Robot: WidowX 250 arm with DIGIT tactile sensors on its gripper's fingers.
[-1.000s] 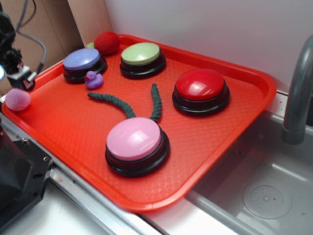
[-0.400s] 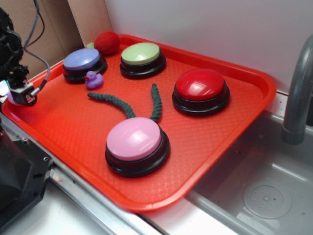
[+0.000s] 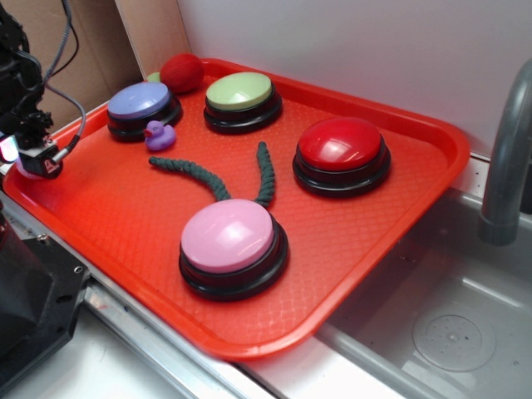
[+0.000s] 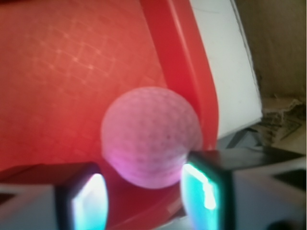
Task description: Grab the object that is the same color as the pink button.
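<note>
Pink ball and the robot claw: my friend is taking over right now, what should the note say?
Gripper: open, low at the tray's left rim, one finger on each side of the pink ball.
Pink ball: on the tray beside the rim, almost hidden behind the gripper in the exterior view.
Pink button: near the tray's front, untouched.
Done: gripper lined up around the ball.
Left: close and lift.
</note>
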